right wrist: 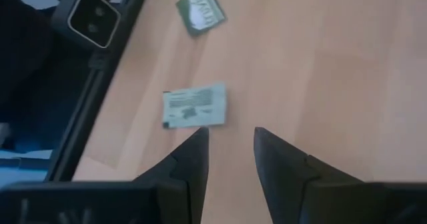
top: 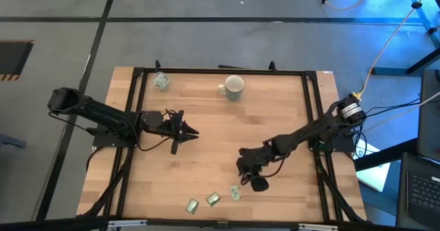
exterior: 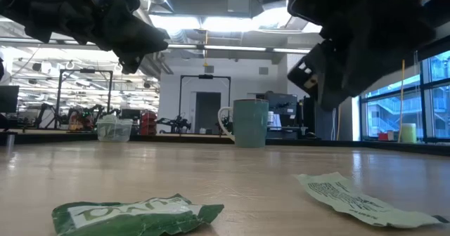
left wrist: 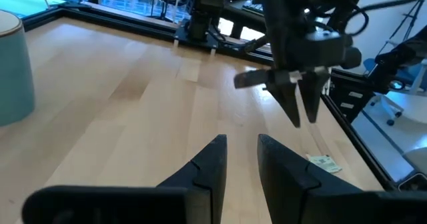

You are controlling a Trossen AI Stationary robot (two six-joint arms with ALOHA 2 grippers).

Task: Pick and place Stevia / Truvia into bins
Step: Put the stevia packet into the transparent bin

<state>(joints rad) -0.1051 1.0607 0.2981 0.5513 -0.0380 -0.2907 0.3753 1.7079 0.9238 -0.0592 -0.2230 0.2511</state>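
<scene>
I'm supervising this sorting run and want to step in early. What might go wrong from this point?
1. The right gripper hangs open above a pale sachet that lies flat on the table; the fingers may slide over it instead of catching it.
2. That sachet lies near the table's front edge, so a nudge might push it off.
3. The mug and clear cup stand at the far side, a long carry on which a thin sachet might slip.

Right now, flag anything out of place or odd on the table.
Three sachets lie loose near the front edge, outside both bins. The nearest one in the low view is crumpled. The mug and the clear cup stand upright at the back. Nothing looks spilled or broken.
</scene>
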